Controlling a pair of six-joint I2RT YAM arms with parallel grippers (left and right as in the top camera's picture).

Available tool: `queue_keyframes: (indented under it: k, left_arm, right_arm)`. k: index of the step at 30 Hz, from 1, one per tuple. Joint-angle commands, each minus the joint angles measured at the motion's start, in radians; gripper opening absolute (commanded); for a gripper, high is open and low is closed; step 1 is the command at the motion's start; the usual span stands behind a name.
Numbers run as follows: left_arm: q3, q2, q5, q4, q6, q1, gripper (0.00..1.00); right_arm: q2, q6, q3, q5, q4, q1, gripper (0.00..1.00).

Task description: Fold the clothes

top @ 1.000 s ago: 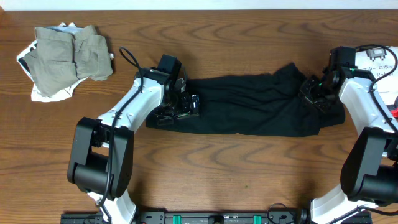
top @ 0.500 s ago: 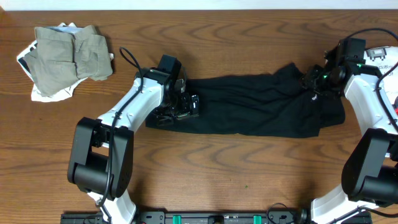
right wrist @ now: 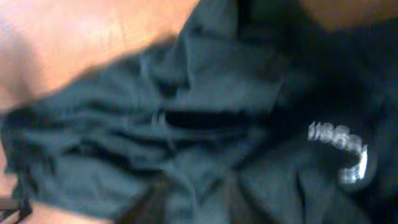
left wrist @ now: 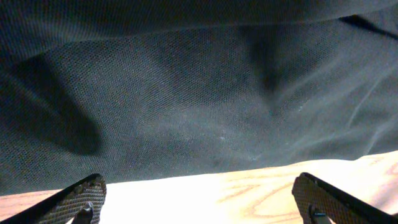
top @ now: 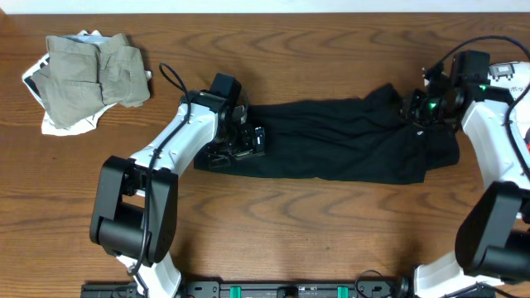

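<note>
The black shirt (top: 339,141) lies bunched in a long band across the middle of the table. My left gripper (top: 240,142) sits at its left end. In the left wrist view it (left wrist: 199,185) is open, with bare table between the fingers and black fabric (left wrist: 186,93) just beyond. My right gripper (top: 418,112) is at the shirt's right end. In the blurred right wrist view its fingers (right wrist: 189,193) are close together above the black fabric (right wrist: 124,124), with nothing pinched between them. The shirt's white mark (right wrist: 339,152) shows there.
A khaki-grey garment (top: 91,70) lies folded on a white printed one (top: 62,124) at the far left corner. White paper (top: 509,83) lies at the right edge by the right arm. A black cable (top: 170,76) loops off the left arm.
My right gripper has moved toward the far side of the table and slightly right, at the shirt's right end. The left arm and the shirt's left end have not moved.
</note>
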Motion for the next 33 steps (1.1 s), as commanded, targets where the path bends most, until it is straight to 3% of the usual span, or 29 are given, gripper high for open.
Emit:
queue_keyframes:
  k: [1, 5, 11, 26, 33]
  left_arm:
    - [-0.003, -0.019, -0.008, -0.006, -0.005, 0.001, 0.98]
    - [-0.003, -0.019, -0.008, -0.006, -0.005, 0.001, 0.98]
    - [-0.003, -0.019, -0.008, -0.006, -0.005, 0.001, 0.98]
    - [-0.003, -0.019, -0.008, -0.006, -0.005, 0.001, 0.98]
    - [-0.003, -0.019, -0.008, -0.006, -0.005, 0.001, 0.98]
  right_arm:
    - [-0.023, 0.037, 0.017, 0.045, -0.068, -0.027, 0.01]
    - [-0.023, 0.148, 0.016, 0.161, -0.127, -0.054, 0.01]
    - [-0.014, 0.159, 0.011, 0.227, -0.121, -0.064, 0.01]
    - [0.111, 0.160, 0.011, 0.215, -0.035, -0.056, 0.01]
    - [0.195, 0.160, 0.011, 0.141, 0.084, -0.039, 0.02]
